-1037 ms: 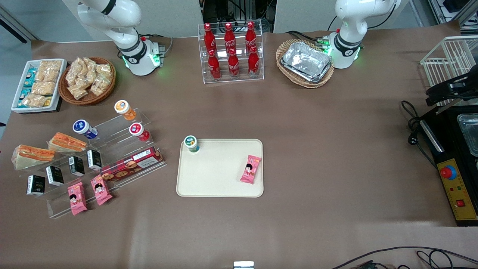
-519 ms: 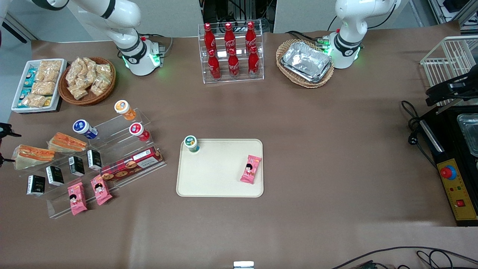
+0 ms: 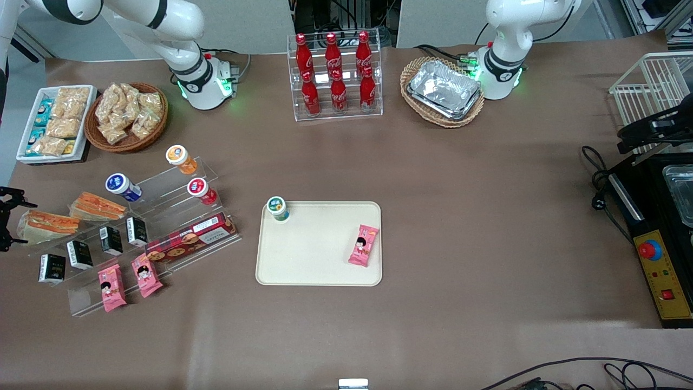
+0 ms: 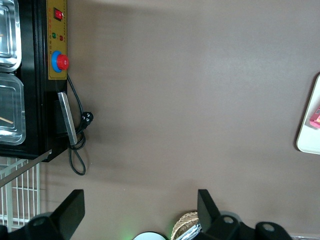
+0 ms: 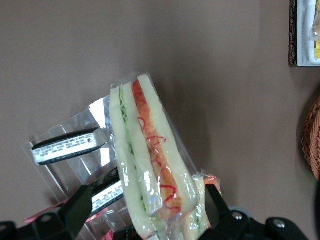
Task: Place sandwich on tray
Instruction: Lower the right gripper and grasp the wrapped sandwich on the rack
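Since a second ago the gripper (image 3: 6, 219) has swung in at the desk (image 3: 460, 179) edge, open above the sandwich (image 3: 46, 225); tray (image 3: 314, 265) waits.

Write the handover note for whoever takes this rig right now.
Gripper: open, at the working arm's end of the table, jaws above the sandwich, nothing gripped yet.
Sandwich: on the clear display stand, a second sandwich beside it.
Tray: mid-table, holding a small cup and a pink snack packet.
Under way: approach. Left: grasp, lift, carry, set on tray.
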Robot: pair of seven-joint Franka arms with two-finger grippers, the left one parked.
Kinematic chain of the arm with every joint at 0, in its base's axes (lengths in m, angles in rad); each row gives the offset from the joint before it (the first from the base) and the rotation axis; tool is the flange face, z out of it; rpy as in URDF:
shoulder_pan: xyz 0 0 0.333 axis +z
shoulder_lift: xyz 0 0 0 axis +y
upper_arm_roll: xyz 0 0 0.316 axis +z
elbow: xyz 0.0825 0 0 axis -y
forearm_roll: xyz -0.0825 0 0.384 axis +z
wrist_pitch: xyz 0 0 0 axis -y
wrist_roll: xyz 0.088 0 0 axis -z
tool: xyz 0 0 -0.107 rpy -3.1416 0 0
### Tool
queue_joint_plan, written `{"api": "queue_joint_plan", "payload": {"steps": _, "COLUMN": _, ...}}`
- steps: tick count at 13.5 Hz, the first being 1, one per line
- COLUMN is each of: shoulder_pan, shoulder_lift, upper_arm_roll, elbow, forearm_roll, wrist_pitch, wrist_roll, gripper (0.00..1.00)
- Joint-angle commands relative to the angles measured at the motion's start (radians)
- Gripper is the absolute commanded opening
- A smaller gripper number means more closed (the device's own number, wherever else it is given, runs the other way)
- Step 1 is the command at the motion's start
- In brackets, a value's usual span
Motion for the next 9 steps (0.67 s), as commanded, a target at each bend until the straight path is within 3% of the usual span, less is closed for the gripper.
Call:
{"api": "queue_joint_plan", "payload": {"steps": 1, "shoulder_pan": -0.015, "shoulder_lift": 0.029, "upper_arm_roll": -0.001, "elbow": 0.008, "forearm_roll": 0.028, "wrist_pitch": 0.016, "wrist_roll": -0.038, "gripper": 1.00}}
{"api": "queue_joint_plan", "payload": {"steps": 3, "shoulder_pan": -0.017, "shoulder_lift": 0.045, "upper_arm_roll": -0.001, "elbow": 0.007, "forearm_roll": 0.028, "wrist_pitch": 0.027, "wrist_roll": -0.052, "gripper": 0.96}}
{"api": "queue_joint_plan", "payload": {"steps": 6, "shoulder_pan": -0.017, "shoulder_lift": 0.047, "upper_arm_roll": -0.001, "elbow": 0.000, "forearm_roll": 0.028, "wrist_pitch": 0.033, "wrist_roll": -0.053, "gripper": 0.54}}
{"api": "queue_joint_plan", "payload": {"steps": 9, "shoulder_pan": -0.017, "shoulder_lift": 0.049, "upper_arm_roll": -0.001, "elbow": -0.001, "forearm_roll": 0.028, "wrist_pitch": 0.033, "wrist_roll": -0.070, "gripper": 0.36}}
